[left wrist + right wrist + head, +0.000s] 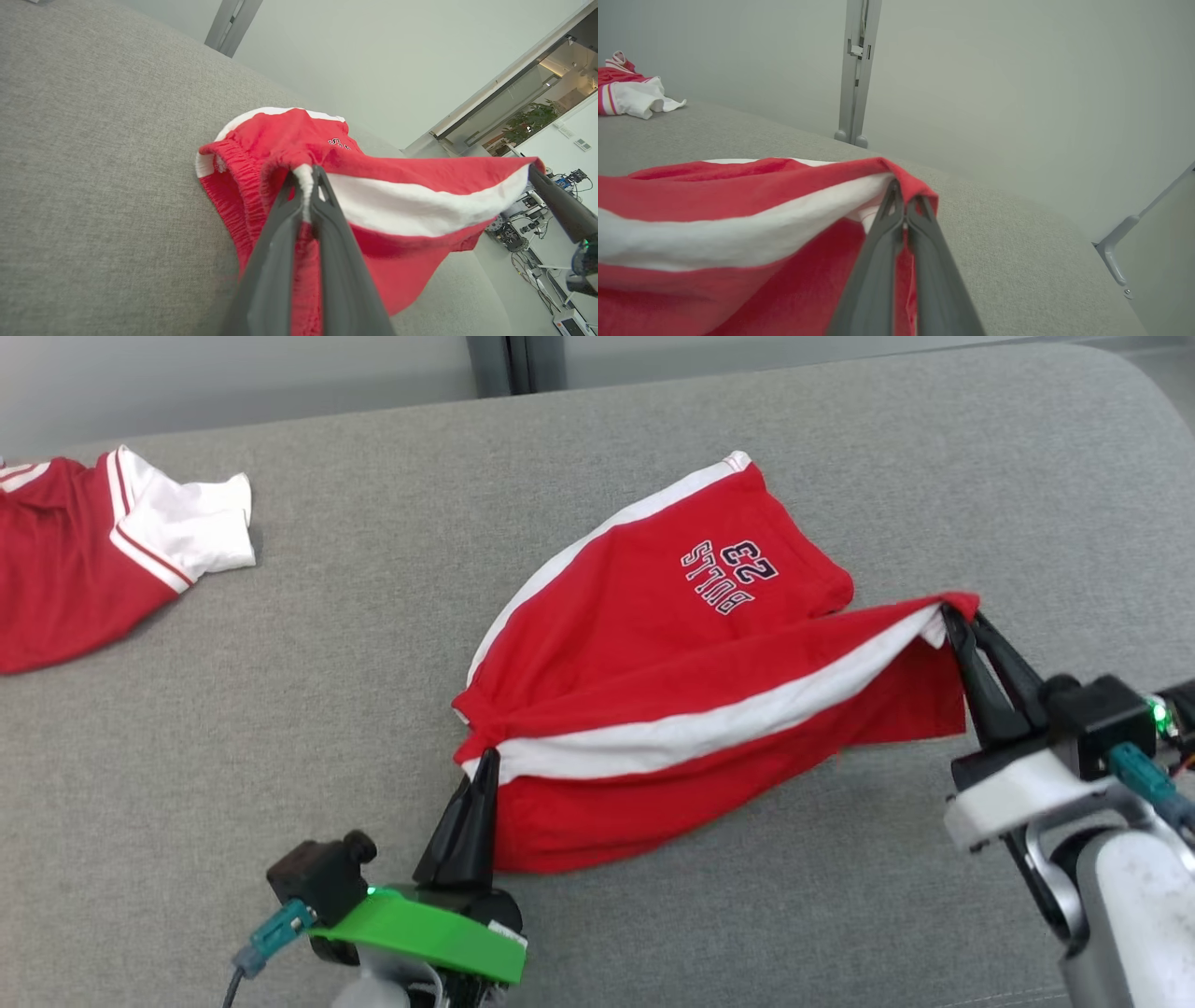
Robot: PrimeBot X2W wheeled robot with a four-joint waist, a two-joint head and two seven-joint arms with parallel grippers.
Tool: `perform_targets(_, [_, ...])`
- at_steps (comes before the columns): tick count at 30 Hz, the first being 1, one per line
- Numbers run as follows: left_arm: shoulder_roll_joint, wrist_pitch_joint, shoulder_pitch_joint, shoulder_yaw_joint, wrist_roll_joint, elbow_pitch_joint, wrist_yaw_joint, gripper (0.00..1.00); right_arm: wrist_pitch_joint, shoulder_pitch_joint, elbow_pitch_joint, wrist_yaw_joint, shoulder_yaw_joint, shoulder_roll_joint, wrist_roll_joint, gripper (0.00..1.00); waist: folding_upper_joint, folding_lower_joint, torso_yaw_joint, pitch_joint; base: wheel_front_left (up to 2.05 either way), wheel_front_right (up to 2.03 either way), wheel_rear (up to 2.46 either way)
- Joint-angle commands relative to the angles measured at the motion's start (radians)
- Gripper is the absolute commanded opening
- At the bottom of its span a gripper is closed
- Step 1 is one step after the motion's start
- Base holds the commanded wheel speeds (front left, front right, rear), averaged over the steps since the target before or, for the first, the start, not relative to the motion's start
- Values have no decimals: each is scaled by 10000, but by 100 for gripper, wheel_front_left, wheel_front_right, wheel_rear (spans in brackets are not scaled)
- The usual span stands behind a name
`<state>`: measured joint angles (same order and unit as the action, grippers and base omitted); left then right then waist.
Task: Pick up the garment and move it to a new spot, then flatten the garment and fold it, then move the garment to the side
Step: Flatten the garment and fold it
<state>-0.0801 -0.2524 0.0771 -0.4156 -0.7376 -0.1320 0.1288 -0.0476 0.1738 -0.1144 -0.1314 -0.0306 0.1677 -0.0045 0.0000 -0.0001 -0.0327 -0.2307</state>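
The garment [672,644] is a pair of red shorts with white side stripes and a "BULLS 23" print, lying on the grey cushioned surface [373,709]. My left gripper [487,761] is shut on the waistband end of the white stripe [306,179]. The right gripper [954,613] is shut on the hem corner at the stripe's other end [903,193]. One side of the shorts [714,224] hangs stretched and lifted between the two grippers, while the printed leg rests on the cushion behind. In the left wrist view the right gripper's finger [556,205] shows at the far right.
A second red-and-white garment [103,551] lies at the far left of the cushion, also seen in the right wrist view [630,93]. A pale wall with a grey metal post [854,70] stands behind the cushion's far edge. The cushion's rounded corner is at the upper right.
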Motion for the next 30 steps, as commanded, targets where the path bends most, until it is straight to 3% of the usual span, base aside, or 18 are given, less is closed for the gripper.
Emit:
perform_targets(1, [59, -30, 405, 57, -188, -180, 15, 0, 93, 533, 437, 14, -98, 247, 109, 0, 0, 1, 405, -475, 0, 0, 0])
perform_targets(9, [265, -85, 2200, 7, -1219, -1292, -2, 0, 401, 3900, 3460, 14, -906, 1118, 690, 0, 0, 1, 955, -1474, 0, 0, 0])
perform_targets(16, [283, -126, 3674, -491, -2065, -1941, -368, 0, 318, 6194, 5971, 14, -1951, 1595, 851, 0, 0, 1, 1444, -2080, 0, 0, 0])
perform_targets(27, [284, -131, 4585, -863, -2398, -2197, -953, 0, -335, 8376, 8900, 14, -2853, 1500, 1134, 0, 0, 1, 1699, -2390, 0, 0, 0])
perform_targets(29, [283, -131, 4665, -967, -2312, -2277, -1044, 0, -500, 8638, 9353, 14, -2919, 1465, 1144, 5, 0, 1, 1702, -2385, 0, 0, 0])
perform_targets(30, [283, -131, 4721, -1007, -2215, -2297, -1101, 9, -608, 8754, 9576, 14, -2939, 1435, 1149, 30, 0, 1, 1700, -2375, 0, 0, 0])
